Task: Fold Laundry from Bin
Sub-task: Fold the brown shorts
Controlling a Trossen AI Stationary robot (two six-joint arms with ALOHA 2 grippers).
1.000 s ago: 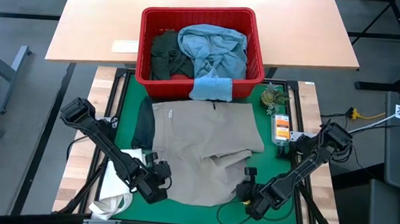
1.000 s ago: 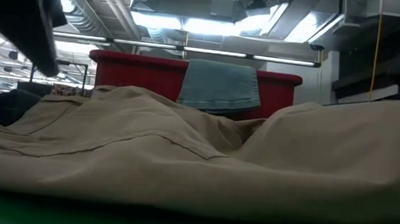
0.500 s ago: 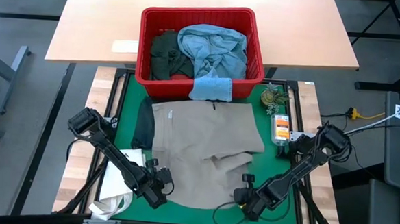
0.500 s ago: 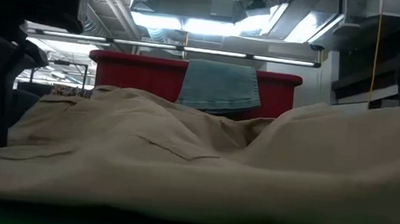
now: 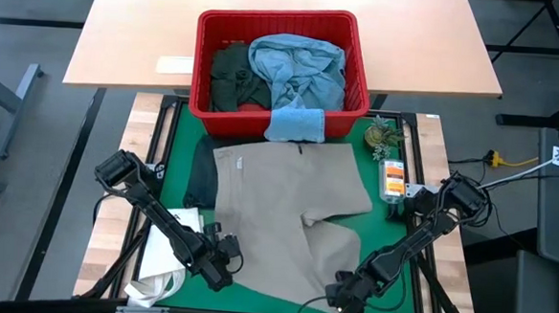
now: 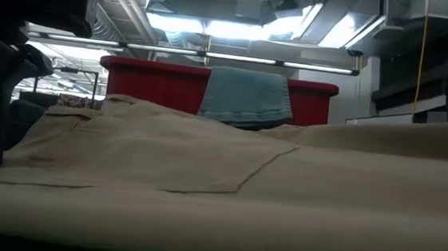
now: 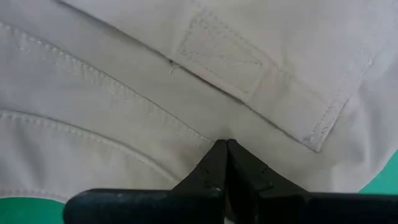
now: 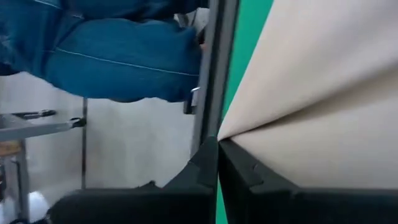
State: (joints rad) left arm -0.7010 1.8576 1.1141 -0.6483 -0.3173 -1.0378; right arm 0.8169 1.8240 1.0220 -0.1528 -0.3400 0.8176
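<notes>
Khaki trousers [image 5: 291,215] lie spread on the green mat [image 5: 180,137], waist toward the left, legs toward the right. They fill the low view [image 6: 204,180]. The bin holds light blue jeans [image 5: 299,66] and a dark green piece [image 5: 229,77]. A small light blue cloth [image 5: 296,124] hangs over its front rim. My left gripper [image 5: 226,266] is shut on the trousers at their near left edge. My right gripper [image 5: 342,296] is shut on them at their near right corner. My left gripper pinches khaki cloth [image 7: 217,127] between its two shut fingers near a stitched seam, slanting steeply down from the near left. One layer or several, I cannot tell. The cloth around the fingers lies on the mat. My right gripper pinches an edge of the khaki cloth [image 8: 231,132] at the trousers' near right corner, between its two fingers. It slants down from the near right. The cloth runs smooth away from the fingers across the mat.
A dark garment [image 5: 200,176] lies along the trousers' left side, and a white tote bag [image 5: 164,265] sits at the near left. Small objects [image 5: 391,177] lie on the right rail. A wooden table [image 5: 133,34] stands beyond the bin. Blue denim [image 8: 118,56] shows beyond the near edge.
My left gripper has come down onto the trousers' near left edge. My right gripper has turned and gone toward the table's near edge with the cloth. The crumpled, folded-over right leg has been drawn out flat; the waist has stayed at the left.
</notes>
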